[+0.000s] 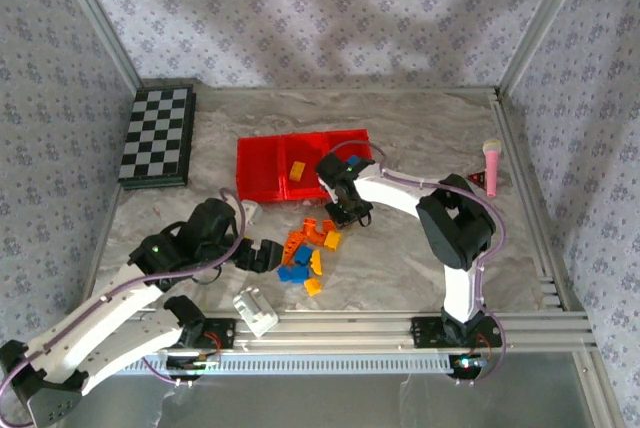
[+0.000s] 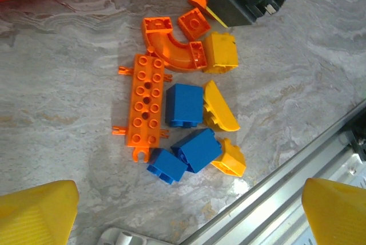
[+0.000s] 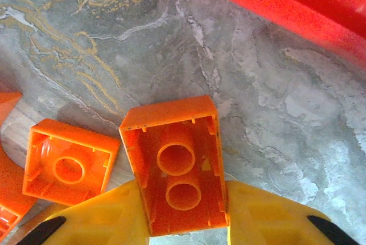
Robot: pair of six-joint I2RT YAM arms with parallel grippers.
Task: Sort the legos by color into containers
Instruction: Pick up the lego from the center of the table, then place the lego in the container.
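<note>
In front of the left tool (image 2: pixel 186 213) lie four orange legos (image 2: pixel 146 107), three yellow legos (image 2: pixel 221 53) and three blue legos (image 2: pixel 184 103), with three red containers (image 1: pixel 262 163) beyond.

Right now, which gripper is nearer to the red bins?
Right. The right gripper, shut on an orange brick, is beside the bins; the left gripper is left of the brick pile.
</note>
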